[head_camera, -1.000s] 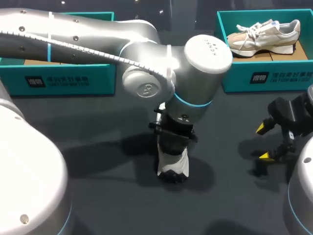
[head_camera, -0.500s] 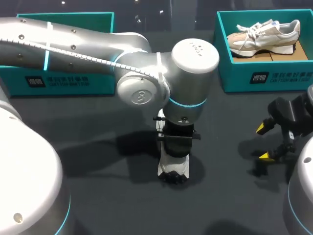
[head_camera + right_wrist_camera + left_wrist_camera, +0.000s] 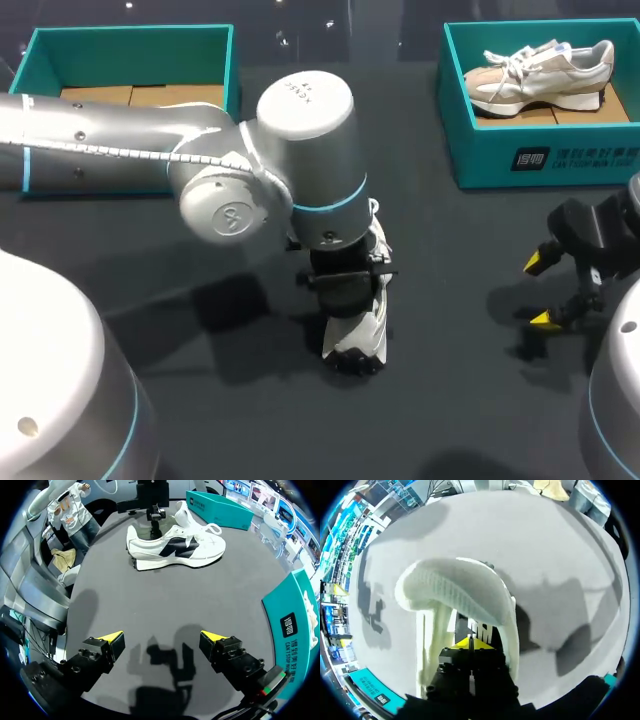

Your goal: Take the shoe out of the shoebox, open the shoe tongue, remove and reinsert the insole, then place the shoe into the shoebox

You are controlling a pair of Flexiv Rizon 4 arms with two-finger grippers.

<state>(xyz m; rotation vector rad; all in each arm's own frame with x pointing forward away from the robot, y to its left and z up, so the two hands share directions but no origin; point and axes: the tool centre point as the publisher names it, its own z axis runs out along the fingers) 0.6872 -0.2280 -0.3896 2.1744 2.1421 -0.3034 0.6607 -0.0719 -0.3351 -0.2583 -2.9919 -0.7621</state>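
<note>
Starting at the left, the left box (image 3: pixel 130 55) stands at the far side of the tabletop (image 3: pixel 450 400). It is teal, and brown cardboard shows on its floor. The left arm (image 3: pixel 120 150) comes in from the left, passes in front of this box and bends down over the middle of the tabletop. Its wrist hangs directly above the shoe (image 3: pixel 365 320).

The shoe is white with a dark mark on its side. It stands on its sole on the tabletop, outside both boxes and nearer to the robot than they are. In the left wrist view the left fingers (image 3: pixel 470 643) are down in the opening of the shoe. The white sides of the shoe rise on both sides of them, and the mesh upper arches ahead of them. Their yellow tips are pressed together. Whether something thin is caught between them, I cannot tell.

Further right, the right box (image 3: pixel 500 155) stands at the far side, also teal, and a beige shoe (image 3: pixel 540 72) lies in it. Near the right edge the right fingers (image 3: pixel 537 263) hang low over the tabletop, well apart from the white shoe. They are released and spread wide, with bare tabletop between them.
</note>
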